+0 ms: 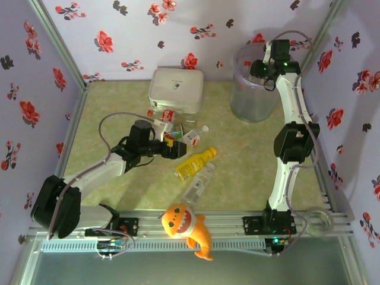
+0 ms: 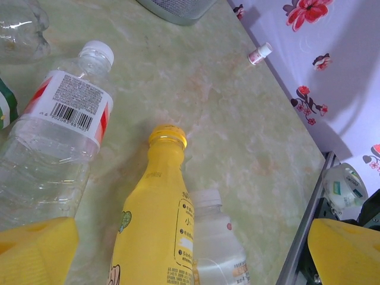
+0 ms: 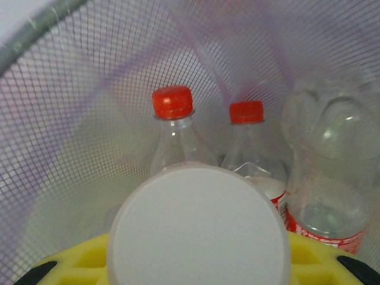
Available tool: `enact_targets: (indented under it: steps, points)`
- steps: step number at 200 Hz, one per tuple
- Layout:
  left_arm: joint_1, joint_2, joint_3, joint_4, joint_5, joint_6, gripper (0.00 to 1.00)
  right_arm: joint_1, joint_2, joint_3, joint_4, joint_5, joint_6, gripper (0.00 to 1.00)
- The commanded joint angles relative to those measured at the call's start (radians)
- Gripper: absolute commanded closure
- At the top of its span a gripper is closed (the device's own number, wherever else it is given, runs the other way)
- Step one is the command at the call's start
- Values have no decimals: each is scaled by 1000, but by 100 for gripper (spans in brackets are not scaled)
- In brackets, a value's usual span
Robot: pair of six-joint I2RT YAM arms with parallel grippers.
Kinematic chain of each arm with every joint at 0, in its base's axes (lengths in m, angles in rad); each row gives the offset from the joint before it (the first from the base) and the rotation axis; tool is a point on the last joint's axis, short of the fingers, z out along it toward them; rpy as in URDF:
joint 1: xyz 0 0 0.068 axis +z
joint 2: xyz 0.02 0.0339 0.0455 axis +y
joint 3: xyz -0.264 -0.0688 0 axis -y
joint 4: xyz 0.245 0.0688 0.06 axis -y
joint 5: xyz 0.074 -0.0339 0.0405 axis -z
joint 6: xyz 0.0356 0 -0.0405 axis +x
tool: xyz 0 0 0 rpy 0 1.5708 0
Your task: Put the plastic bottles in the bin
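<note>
My right gripper (image 1: 277, 52) hangs over the translucent bin (image 1: 246, 107) at the back right. In the right wrist view its yellow fingers (image 3: 77, 261) are shut on a bottle whose round white end (image 3: 199, 228) faces the camera. Below, inside the meshed bin wall (image 3: 71, 119), stand two red-capped bottles (image 3: 174, 127) and a clear one (image 3: 329, 178). My left gripper (image 1: 176, 148) is open well above the mat. The yellow bottle (image 2: 157, 219) and a white-capped clear bottle (image 2: 219, 249) lie beyond its fingers (image 2: 35, 249). A red-white labelled bottle (image 2: 59, 136) lies to the left.
A white rounded box (image 1: 175, 89) sits at the back centre, with more bottles (image 1: 169, 116) just in front. An orange plush shark (image 1: 187, 228) lies on the front rail. A tape roll (image 1: 317, 222) sits at the front right. A tiny white-capped bottle (image 2: 259, 54) rests by the wall.
</note>
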Motion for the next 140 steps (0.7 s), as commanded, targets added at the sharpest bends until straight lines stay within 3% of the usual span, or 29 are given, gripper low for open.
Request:
enact_targets:
  steps: [1,40,103,140]
  points:
    - [-7,14,10,-37,-32,-4,0,-3,29,39,-93,-57,12,75]
    - [-7,24,3,-73,-52,1,0,-5,57,31,-101,-74,16,68]
    - [-7,28,14,-102,-58,2,0,-6,42,61,-96,-56,22,23]
    - [-17,25,35,-169,-82,10,0,-6,8,82,-108,-37,19,12]
